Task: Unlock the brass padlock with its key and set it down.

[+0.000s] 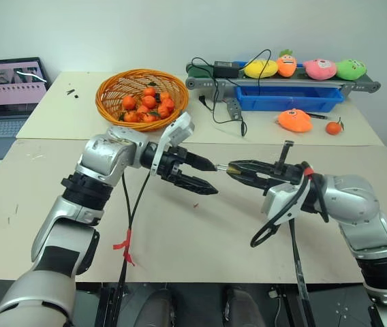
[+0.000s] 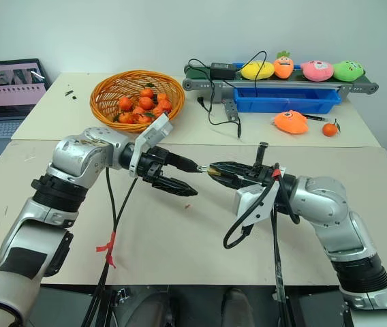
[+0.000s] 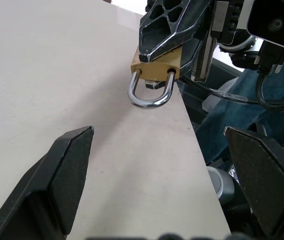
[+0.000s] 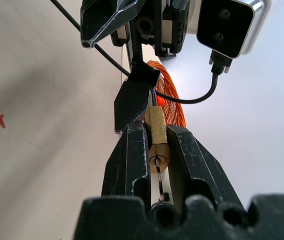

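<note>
The brass padlock (image 3: 154, 70) was a small gold-coloured block with a thin silver U-shaped shackle (image 3: 151, 94), both legs of which sat in the body. It hung in the air above the tabletop (image 3: 42, 75), pinched at its body between the tips of the right tool (image 1: 233, 169), with the shackle end pointing toward the left tool (image 1: 210, 178).

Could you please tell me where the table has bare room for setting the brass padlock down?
Bare tabletop lies beneath both grippers, from the red scrap to the near edge. The back table is crowded: orange basket, conveyor, blue tray.
</note>
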{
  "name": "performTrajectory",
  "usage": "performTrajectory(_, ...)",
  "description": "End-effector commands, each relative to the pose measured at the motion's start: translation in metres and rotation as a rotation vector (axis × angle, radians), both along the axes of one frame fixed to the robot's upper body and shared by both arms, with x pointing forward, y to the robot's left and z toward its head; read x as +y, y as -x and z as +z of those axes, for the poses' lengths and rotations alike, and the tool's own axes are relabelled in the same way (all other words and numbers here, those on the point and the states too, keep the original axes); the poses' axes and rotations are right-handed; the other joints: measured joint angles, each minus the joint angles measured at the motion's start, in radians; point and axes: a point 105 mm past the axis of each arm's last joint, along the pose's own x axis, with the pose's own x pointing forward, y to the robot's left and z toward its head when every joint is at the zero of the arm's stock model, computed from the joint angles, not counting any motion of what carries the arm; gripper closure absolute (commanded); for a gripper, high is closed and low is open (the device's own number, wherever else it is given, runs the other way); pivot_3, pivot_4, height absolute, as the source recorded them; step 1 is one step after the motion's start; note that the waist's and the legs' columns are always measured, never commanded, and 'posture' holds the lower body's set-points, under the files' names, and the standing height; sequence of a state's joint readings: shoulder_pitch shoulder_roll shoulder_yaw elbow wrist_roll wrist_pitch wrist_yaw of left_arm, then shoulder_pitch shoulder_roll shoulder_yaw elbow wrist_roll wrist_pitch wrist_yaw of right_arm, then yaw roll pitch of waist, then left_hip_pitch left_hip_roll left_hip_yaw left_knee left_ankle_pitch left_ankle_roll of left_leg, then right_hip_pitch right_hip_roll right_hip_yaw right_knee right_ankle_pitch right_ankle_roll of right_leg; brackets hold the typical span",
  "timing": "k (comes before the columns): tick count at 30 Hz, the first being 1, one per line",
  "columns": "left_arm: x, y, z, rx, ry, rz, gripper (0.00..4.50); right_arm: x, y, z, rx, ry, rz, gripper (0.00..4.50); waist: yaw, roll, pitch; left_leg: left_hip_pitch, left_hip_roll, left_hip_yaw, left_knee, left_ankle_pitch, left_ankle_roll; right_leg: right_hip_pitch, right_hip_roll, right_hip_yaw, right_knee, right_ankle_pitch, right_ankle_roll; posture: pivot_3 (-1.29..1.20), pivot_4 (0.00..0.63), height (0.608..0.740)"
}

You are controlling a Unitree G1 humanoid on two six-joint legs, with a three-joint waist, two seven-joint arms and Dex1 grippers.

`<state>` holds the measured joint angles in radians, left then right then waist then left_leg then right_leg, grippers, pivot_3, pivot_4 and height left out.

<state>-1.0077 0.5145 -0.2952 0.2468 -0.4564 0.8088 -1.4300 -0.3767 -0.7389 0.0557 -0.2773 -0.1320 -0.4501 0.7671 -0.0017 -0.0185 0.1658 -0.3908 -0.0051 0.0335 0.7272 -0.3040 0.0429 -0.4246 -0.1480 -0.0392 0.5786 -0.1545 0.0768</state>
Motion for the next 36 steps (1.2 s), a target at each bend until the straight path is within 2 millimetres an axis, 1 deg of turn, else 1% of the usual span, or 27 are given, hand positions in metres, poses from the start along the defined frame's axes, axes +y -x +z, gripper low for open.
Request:
performTrajectory(1,-0.001,-0.009,0.018,-0.064,0.039,0.048,0.05,-0.010,-0.003,0.021,-0.050,-0.059,-0.033,4.29,0.000,0.000,0.000,0.000,0.000,0.000,0.000,0.000,0.000,0.000,0.000,0.000,0.000,0.000,0.000,0.00,0.150,0.740)
performTrajectory(10,-0.003,-0.020,0.019,-0.074,0.104,0.169,0.05,-0.011,-0.005,0.028,-0.011,-0.106,-0.039,4.29,-0.001,0.000,0.000,0.000,0.000,0.000,0.000,0.000,0.000,0.000,0.000,0.000,0.000,0.000,0.000,0.00,0.150,0.740)
performTrajectory(14,-0.002,-0.015,0.013,-0.059,0.116,0.178,0.05,-0.009,-0.006,0.030,0.006,-0.120,-0.037,4.29,-0.002,0.000,0.000,0.000,0.000,0.000,0.000,0.000,0.000,0.000,0.000,0.000,0.000,0.000,0.000,0.00,0.150,0.740)
performTrajectory(17,-0.003,-0.012,0.010,-0.051,0.126,0.180,0.81,-0.008,-0.006,0.031,0.013,-0.123,-0.033,4.29,-0.004,0.000,0.000,0.000,0.000,0.000,0.000,0.000,0.000,0.000,0.000,0.000,0.000,0.000,0.000,0.00,0.150,0.740)
performTrajectory(18,-0.003,-0.011,0.011,-0.048,0.132,0.179,1.13,-0.007,-0.006,0.031,0.013,-0.124,-0.032,4.29,-0.003,0.000,0.000,0.000,0.000,0.000,0.000,0.000,0.000,0.000,0.000,0.000,0.000,0.000,0.000,0.00,0.150,0.740)
performTrajectory(19,-0.003,-0.010,0.011,-0.044,0.138,0.179,1.62,-0.007,-0.006,0.031,0.014,-0.125,-0.030,4.29,-0.002,0.000,0.000,0.000,0.000,0.000,0.000,0.000,0.000,0.000,0.000,0.000,0.000,0.000,0.000,0.00,0.150,0.740)
performTrajectory(21,-0.004,-0.010,0.012,-0.042,0.142,0.181,2.31,-0.005,-0.006,0.032,0.015,-0.125,-0.026,4.29,-0.002,0.000,0.000,0.000,0.000,0.000,0.000,0.000,0.000,0.000,0.000,0.000,0.000,0.000,0.000,0.00,0.150,0.740)
performTrajectory(24,-0.005,-0.010,0.014,-0.038,0.151,0.188,3.54,-0.005,-0.006,0.032,0.014,-0.124,-0.024,4.29,-0.002,0.000,0.000,0.000,0.000,-0.001,0.000,0.000,0.000,0.000,0.000,0.000,0.000,0.000,0.000,0.00,0.150,0.740)
performTrajectory(26,-0.007,-0.012,0.017,-0.037,0.165,0.197,4.22,-0.003,-0.005,0.033,0.012,-0.125,-0.021,4.29,-0.002,0.000,0.000,0.000,0.000,-0.001,0.000,0.000,0.000,0.000,0.000,0.000,0.000,0.000,0.000,0.00,0.150,0.740)
performTrajectory(36,-0.013,-0.017,0.021,-0.043,0.177,0.204,4.22,0.003,-0.001,0.028,0.030,-0.130,-0.009,4.29,-0.003,0.000,0.000,0.000,0.000,0.000,0.000,0.000,0.000,0.000,0.000,0.000,0.000,0.000,0.000,0.00,0.150,0.740)
